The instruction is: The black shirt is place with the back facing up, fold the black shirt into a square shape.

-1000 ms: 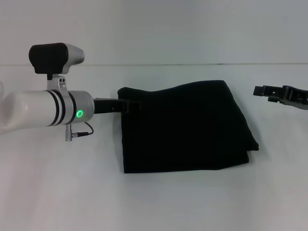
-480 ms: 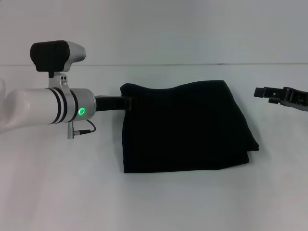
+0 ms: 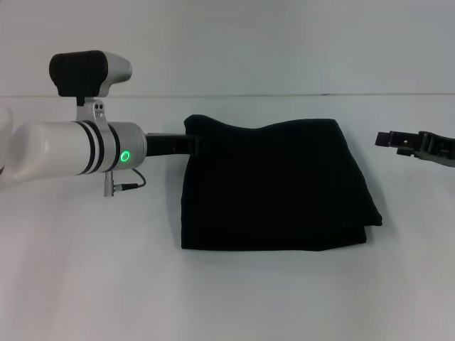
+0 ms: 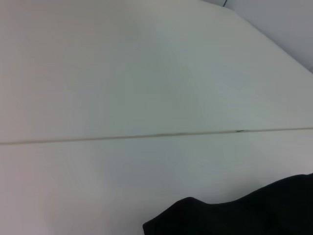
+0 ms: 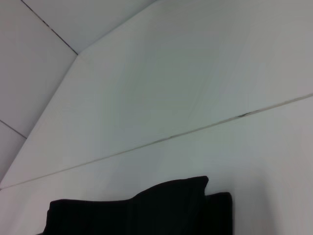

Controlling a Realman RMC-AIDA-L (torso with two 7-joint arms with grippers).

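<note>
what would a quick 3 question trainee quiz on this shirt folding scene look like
1. True or false: the black shirt lies spread out flat at full size.
2. Which end effector is at the shirt's far left corner? A) left B) right C) neither
3. Where is the right end effector relative to the shirt?

Key:
1. False; it is already folded into a rough square on the table.
2. A; the left end effector reaches that corner.
3. Off to the shirt's right, apart from it and not touching.
</note>
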